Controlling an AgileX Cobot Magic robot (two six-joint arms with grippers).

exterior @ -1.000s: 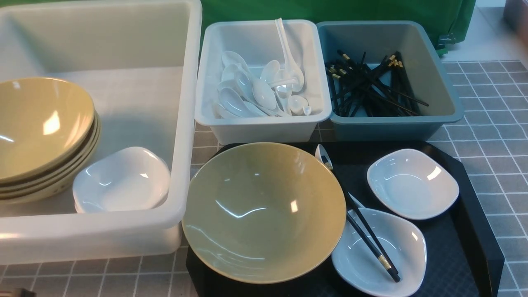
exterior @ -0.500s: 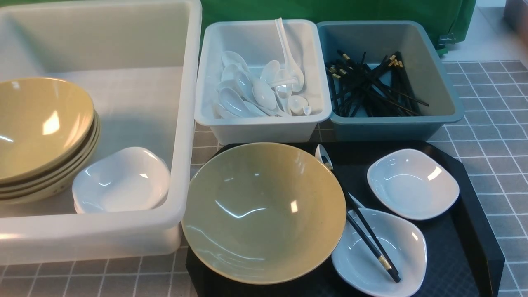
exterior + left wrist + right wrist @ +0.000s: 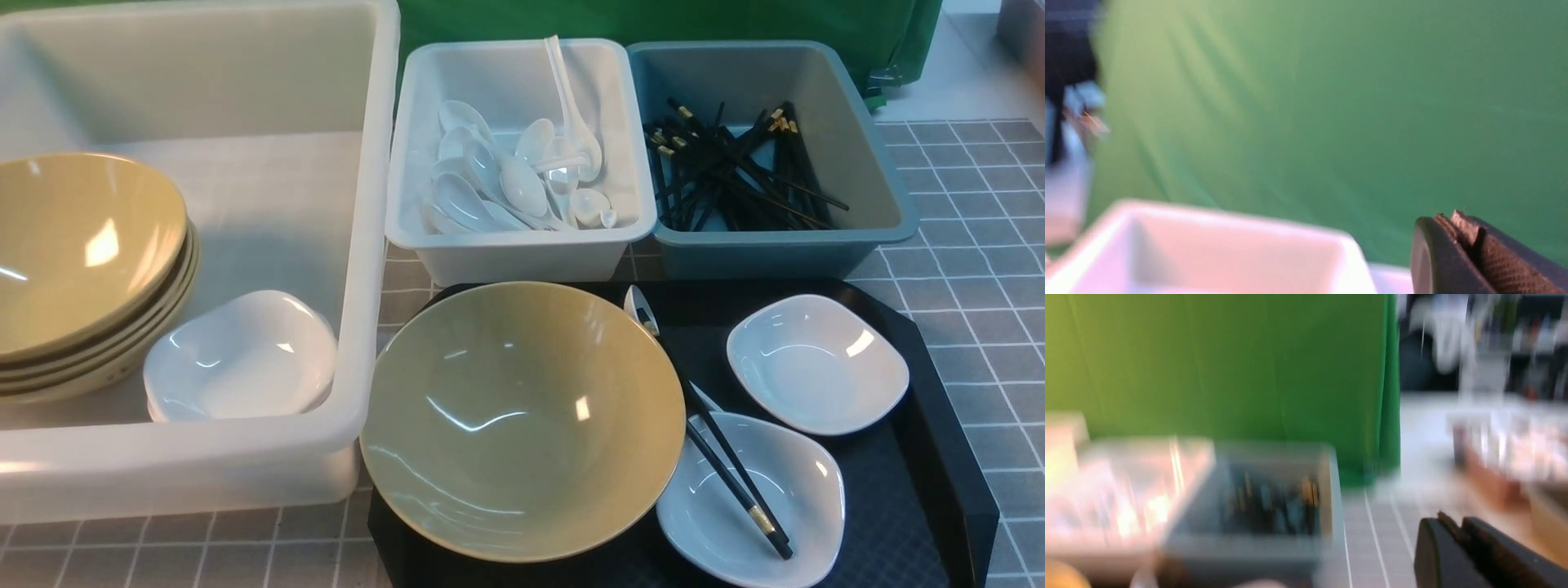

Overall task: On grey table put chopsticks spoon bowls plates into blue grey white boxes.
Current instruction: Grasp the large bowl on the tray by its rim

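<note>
The left gripper (image 3: 1457, 228) sits pinched tight on nothing, pointing at the green cloth (image 3: 1331, 102). The right gripper (image 3: 1455, 524) hangs over the grey table (image 3: 1359, 543), nearly closed. The chopsticks (image 3: 739, 490) lie on a white plate (image 3: 804, 498).

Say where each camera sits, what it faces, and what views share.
Front view: between the arms, looking down on black tray, tan bowl, boxes; no arm shows.
Left wrist view: faces green backdrop over a white box; left gripper shows.
Right wrist view: blurred, faces blue-grey box; right gripper shows.
Shared: front and right wrist both show chopsticks in that box.
</note>
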